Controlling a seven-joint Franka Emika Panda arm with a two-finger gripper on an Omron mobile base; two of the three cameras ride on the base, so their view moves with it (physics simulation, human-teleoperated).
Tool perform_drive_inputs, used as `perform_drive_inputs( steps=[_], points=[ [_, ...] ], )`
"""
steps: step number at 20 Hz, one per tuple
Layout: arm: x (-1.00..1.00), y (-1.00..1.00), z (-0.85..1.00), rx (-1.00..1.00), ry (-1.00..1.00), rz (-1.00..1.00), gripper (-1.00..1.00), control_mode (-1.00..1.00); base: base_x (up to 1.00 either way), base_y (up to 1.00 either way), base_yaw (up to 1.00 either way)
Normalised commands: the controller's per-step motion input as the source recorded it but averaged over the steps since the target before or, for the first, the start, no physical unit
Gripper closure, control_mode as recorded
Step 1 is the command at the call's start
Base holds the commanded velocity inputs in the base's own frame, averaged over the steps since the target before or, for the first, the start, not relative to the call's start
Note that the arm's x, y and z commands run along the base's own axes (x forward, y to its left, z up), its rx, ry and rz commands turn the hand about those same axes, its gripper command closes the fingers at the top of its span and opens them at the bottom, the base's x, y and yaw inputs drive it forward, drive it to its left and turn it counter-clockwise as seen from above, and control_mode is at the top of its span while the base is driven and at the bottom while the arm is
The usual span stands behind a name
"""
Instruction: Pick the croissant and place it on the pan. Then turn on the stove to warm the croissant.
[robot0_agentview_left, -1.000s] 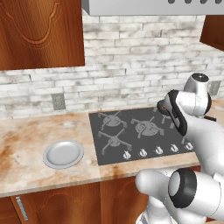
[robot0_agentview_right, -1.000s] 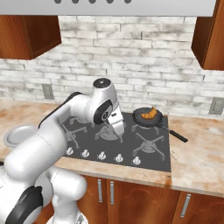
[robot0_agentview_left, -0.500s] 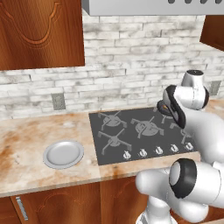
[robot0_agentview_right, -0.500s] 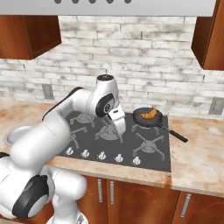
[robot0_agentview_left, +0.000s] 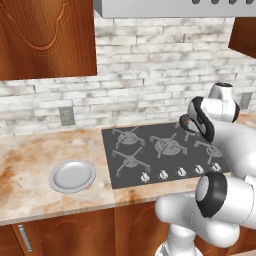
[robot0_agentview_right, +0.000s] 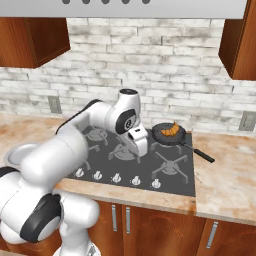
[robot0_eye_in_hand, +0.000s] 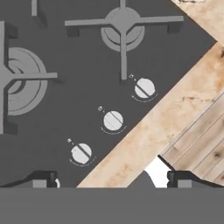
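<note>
The golden-brown croissant (robot0_agentview_right: 171, 130) lies in the small dark pan (robot0_agentview_right: 166, 136), which sits on the back right burner of the stove (robot0_agentview_right: 172, 172), its thin black handle pointing right and forward. My gripper (robot0_agentview_right: 142, 151) hangs open and empty over the middle of the stove, left of the pan and pointing down. In the hand view the gripper (robot0_eye_in_hand: 113, 181) looks down on three round white-marked knobs (robot0_eye_in_hand: 113, 120) along the front strip of the stove (robot0_eye_in_hand: 65, 105), with nothing between the fingertips (robot0_eye_in_hand: 41, 179). The arm covers the right side of the stove (robot0_agentview_left: 150, 152) in the left base view.
A light grey round plate (robot0_agentview_left: 72, 175) rests on the marble counter (robot0_agentview_left: 30, 165) left of the stove. Star-shaped burner grates (robot0_eye_in_hand: 122, 22) lie behind the knobs. Wooden cabinet fronts (robot0_eye_in_hand: 203, 142) drop below the counter edge. A range hood and wall cabinets hang above.
The hand has shifted a little to the right over the stove and turned slightly. Its jaws have stayed open. The croissant and pan have not moved.
</note>
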Motion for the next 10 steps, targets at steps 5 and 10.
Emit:
perform_drive_inputs(
  steps=[5,10],
  points=[
    [-0.11,0.00,-0.30,0.00,0.00,0.12,-1.00,-1.00,0.00,0.00,0.00],
    [-0.01,0.00,-0.29,0.00,0.00,0.12,-1.00,-1.00,0.00,0.00,0.00]
  ],
)
